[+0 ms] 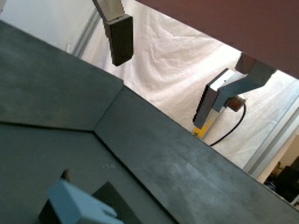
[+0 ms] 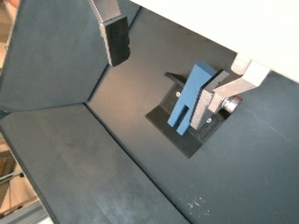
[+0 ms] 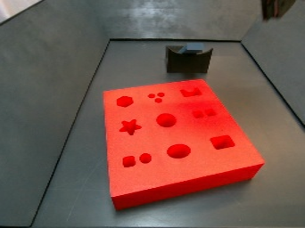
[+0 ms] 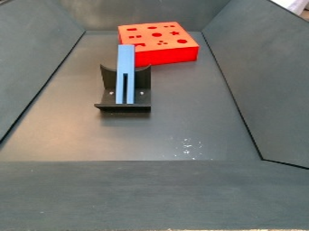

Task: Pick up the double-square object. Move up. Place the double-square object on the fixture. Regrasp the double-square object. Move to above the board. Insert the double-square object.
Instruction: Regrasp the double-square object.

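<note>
- Against the fixture (image 4: 123, 97) leans the peg (image 4: 126, 74), tilted, unheld, near the board (image 4: 158, 43).
- Gripper (image 2: 176, 61) above it, 2 fingers apart, empty.
- Risk: an off-centre regrasp could tip the peg off.

— Where do the side views look from?
— One looks down closely over the board (image 3: 179, 142) toward the fixture (image 3: 187, 59); the opposite one faces back, fixture (image 4: 123, 95) nearer.
— And the wrist views?
— Both look past the gripper (image 2: 176, 66); both show the fixture (image 2: 193, 114).
</note>
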